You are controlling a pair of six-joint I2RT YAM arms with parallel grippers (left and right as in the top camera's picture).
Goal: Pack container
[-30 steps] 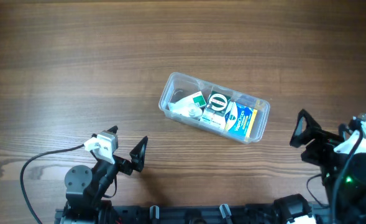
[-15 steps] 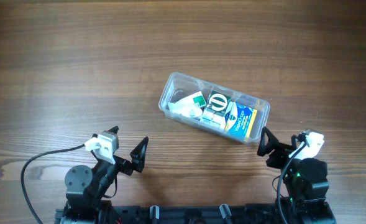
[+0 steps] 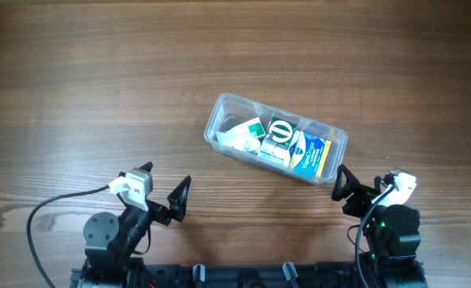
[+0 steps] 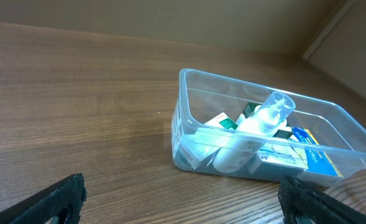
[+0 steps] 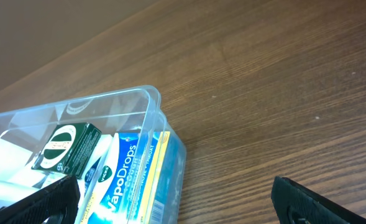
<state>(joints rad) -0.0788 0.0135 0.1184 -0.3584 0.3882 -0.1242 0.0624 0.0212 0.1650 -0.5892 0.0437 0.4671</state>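
Note:
The clear plastic container [image 3: 213, 128] lies at an angle right of the table's middle. It holds a white bottle [image 3: 239, 138], a dark green box [image 3: 281, 132] and a blue VapoDrops box [image 3: 311, 152]. My left gripper [image 3: 165, 178] is open and empty near the front edge, well left of the container. My right gripper [image 3: 369, 181] is open and empty just below the container's right end. The left wrist view shows the container [image 4: 183, 124] and bottle [image 4: 251, 134] ahead of the open left gripper [image 4: 183, 208]. The right wrist view shows the container's corner [image 5: 151, 106] between the open right gripper's [image 5: 173, 208] fingers.
The wooden table [image 3: 99, 72] shows only the container and both arms. A black cable [image 3: 51, 204] loops at the front left by the left arm's base.
The right arm moved left from the table's right edge to just below the container's right end, then held still. The left arm and the container have not moved.

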